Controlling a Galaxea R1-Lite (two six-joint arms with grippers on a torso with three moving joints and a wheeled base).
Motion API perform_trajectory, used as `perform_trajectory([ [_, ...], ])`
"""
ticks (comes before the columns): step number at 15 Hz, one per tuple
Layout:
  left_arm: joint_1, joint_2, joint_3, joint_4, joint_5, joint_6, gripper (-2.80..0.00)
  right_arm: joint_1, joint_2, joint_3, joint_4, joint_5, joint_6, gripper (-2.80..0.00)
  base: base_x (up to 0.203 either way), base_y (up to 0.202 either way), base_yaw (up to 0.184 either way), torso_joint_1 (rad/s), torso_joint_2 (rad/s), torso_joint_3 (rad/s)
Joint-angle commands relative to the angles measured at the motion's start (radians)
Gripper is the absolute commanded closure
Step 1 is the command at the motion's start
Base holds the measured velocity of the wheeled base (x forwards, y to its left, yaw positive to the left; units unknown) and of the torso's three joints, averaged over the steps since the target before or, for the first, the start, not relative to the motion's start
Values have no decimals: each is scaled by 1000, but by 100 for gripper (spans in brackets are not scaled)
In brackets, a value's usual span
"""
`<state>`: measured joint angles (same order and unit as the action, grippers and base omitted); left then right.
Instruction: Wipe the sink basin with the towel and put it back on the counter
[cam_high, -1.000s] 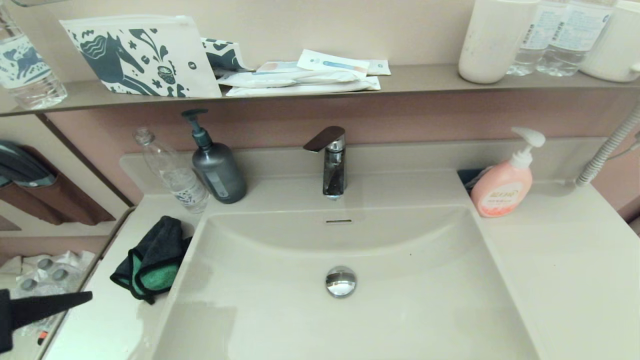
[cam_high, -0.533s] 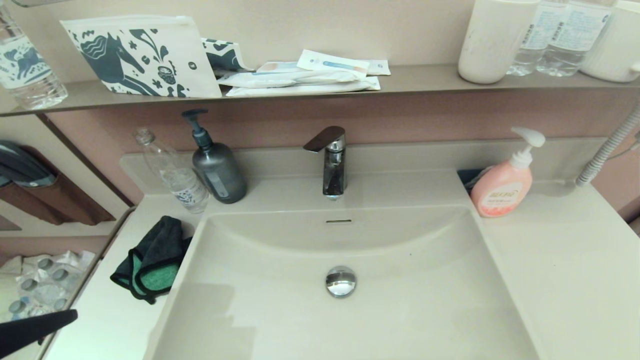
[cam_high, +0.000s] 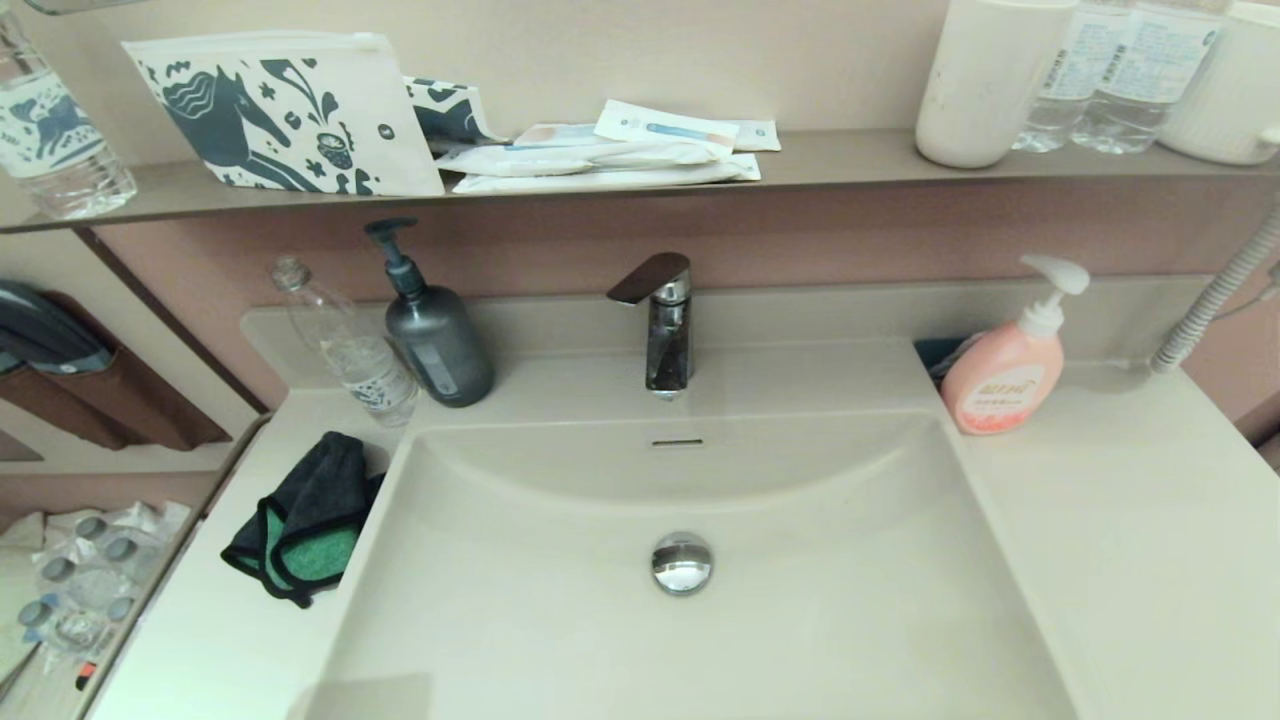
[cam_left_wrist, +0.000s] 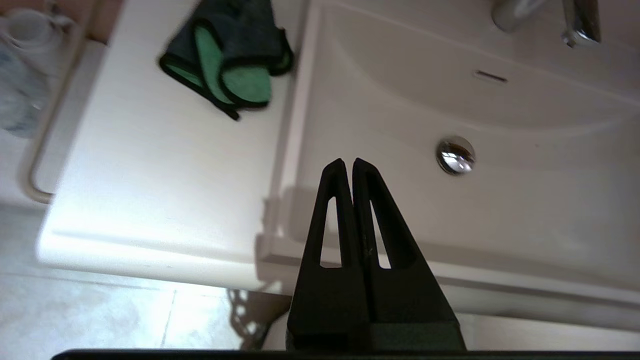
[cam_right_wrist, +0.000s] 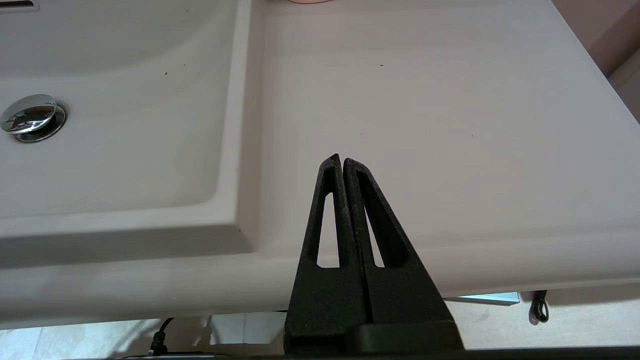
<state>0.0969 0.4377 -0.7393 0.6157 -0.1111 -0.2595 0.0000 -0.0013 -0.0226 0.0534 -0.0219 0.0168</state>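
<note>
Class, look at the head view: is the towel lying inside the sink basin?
No. The towel lies crumpled on the counter, just left of the sink basin.

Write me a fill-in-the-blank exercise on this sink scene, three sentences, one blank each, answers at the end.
1. The towel lies folded on the counter, to the robot's ____ of the sink basin.
2. The left gripper has its fingers ____ and holds nothing.
3. The soap bottle at the basin's right back corner is ____ in colour.

Missing words: left; shut; pink
</note>
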Motion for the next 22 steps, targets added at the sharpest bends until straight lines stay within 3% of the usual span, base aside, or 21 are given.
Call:
perform_trajectory([
  [1, -58, -155, 32, 1, 100, -6, 0, 0, 1, 0, 0, 0, 0, 0, 0, 0, 0, 0, 0, 0],
  [5, -80, -307, 169, -67, 140, 12, 0, 0, 1, 0, 0, 0, 0, 0, 0, 0, 0, 0, 0, 0],
  [8, -88, -419, 359, -235, 142, 85, 0, 0, 1, 0, 0, 0, 0, 0, 0, 0, 0, 0, 0, 0],
  [14, -89, -438, 610, -518, 191, 120, 0, 0, 1, 0, 0, 0, 0, 0, 0, 0, 0, 0, 0, 0],
  [17, -89, -438, 682, -614, 192, 123, 0, 0, 1, 0, 1, 0, 0, 0, 0, 0, 0, 0, 0, 0],
  [22, -89, -438, 701, -621, 159, 167, 0, 0, 1, 0, 1, 0, 0, 0, 0, 0, 0, 0, 0, 0],
])
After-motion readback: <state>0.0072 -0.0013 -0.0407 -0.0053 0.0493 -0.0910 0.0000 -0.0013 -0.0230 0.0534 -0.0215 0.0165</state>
